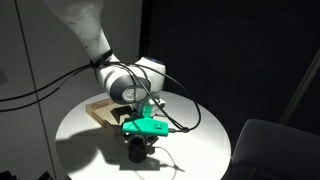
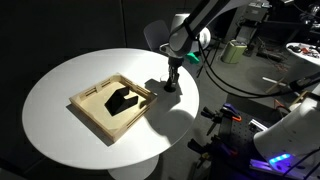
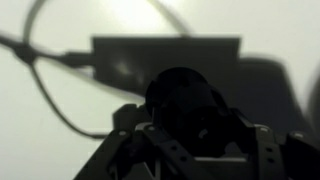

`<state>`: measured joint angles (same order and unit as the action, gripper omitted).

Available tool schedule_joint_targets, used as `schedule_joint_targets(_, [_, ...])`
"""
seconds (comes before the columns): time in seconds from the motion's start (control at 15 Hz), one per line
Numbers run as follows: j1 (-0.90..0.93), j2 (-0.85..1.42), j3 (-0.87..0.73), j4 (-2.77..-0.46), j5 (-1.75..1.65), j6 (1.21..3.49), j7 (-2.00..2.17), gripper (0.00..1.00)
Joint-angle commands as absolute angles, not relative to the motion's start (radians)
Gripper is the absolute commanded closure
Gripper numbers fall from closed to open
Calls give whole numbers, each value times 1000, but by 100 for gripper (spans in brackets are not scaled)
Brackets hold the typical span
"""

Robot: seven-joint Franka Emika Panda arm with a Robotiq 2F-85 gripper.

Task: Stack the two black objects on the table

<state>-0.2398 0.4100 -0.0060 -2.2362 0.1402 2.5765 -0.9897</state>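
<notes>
Closest to my wrist lens, the pincer flanks a black knob toward twelve o'clock; whether it grips it, I cannot tell. Both sit on the worktop, just beside the tray, at its three o'clock.

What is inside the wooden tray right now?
An angular black block lies in the wooden tray, with bare floor around it. The strip behind its near wall is hidden from view.
</notes>
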Motion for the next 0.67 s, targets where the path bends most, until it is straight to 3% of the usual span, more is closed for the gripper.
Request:
schedule_joint_targets(0.0, [-263,436,8,-2198,126,2546,-1003,58])
schedule_joint_targets(0.6, [-260,449,4,-2183,101,2545,-996,58])
